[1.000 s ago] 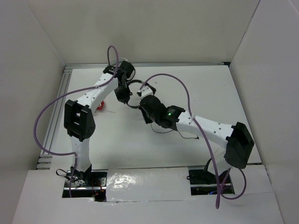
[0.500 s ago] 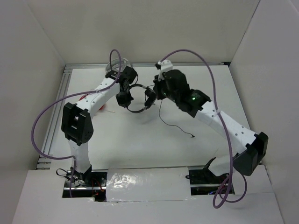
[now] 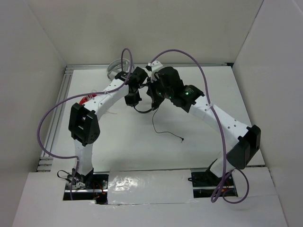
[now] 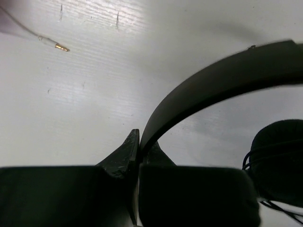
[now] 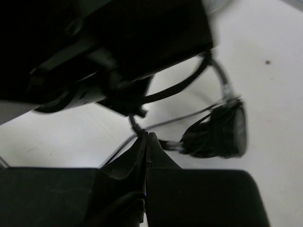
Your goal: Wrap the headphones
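Two clenched grips: left gripper on headband of headphones, right gripper on cable well above headband. Mid-wrap, judging by turns on earcup. Next, likely: carry slack round earcup, keep tension.

Left gripper, fingertips pressed together on the thin black headband of the headphones, which arcs up and rightward over the white counter; round padded earcup at lower right, gold-tipped plug of a white cable at upper left.
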Motion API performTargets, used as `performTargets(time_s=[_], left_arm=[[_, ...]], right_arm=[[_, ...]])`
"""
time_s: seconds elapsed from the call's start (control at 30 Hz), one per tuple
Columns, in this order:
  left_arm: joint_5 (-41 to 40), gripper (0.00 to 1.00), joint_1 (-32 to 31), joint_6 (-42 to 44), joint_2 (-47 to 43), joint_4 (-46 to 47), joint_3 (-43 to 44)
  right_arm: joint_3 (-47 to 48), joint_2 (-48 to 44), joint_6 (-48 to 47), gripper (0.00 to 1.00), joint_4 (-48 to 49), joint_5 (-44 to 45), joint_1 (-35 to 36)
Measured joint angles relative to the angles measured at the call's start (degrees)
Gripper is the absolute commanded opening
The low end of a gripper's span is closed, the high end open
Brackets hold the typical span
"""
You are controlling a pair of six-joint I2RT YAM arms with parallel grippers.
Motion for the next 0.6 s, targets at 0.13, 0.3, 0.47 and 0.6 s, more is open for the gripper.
performTargets(time_s=[0.13,0.3,0.47,0.6], left_arm=[[0.5,0.0,0.4,0.0,2.6,-0.8,3.3],[4.4,0.0,1.9,0.4,2.4,0.7,2.8],[10.6,0.0,5.4,1.9,-2.3,5.3,-1.5],[14.8,0.0,8.9,3.6,-9.3,8.4,-4.9]], right_arm=[[-4.2,0.2,0.3,0.0,1.5,-2.2,2.3],[-15.9,0.1,3.2,0.0,6.6,-6.1,4.7],[-28.5,-0.3,7.0,0.0,12.6,-7.5,7.1],[-36.2,-3.1,10.1,0.0,17.7,-6.4,9.0]])
